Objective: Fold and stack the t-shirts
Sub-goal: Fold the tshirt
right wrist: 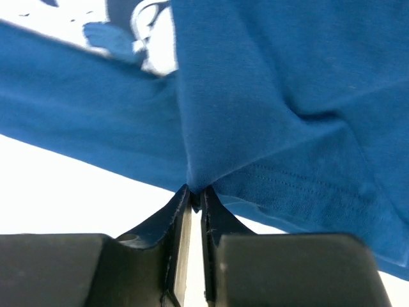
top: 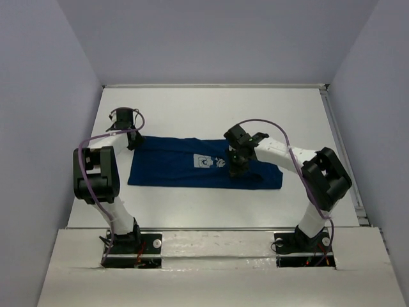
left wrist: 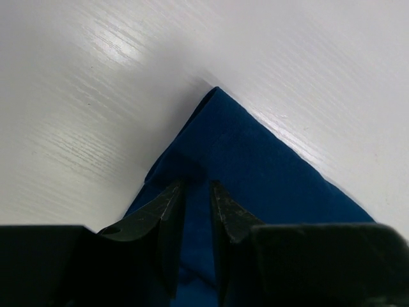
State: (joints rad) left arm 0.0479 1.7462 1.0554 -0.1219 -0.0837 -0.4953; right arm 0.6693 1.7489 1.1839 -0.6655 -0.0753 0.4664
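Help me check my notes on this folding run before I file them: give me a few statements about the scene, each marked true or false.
1. The right gripper pinches a fold of the t-shirt. True.
2. The t-shirt is bunched into a ball. False: it lies flat as a long strip across the table.
3. The left gripper sits at a corner of the t-shirt. True.
4. A second shirt is stacked beside it. False: only one shirt is in view.
5. The pale print shows on the t-shirt's upper side. True.
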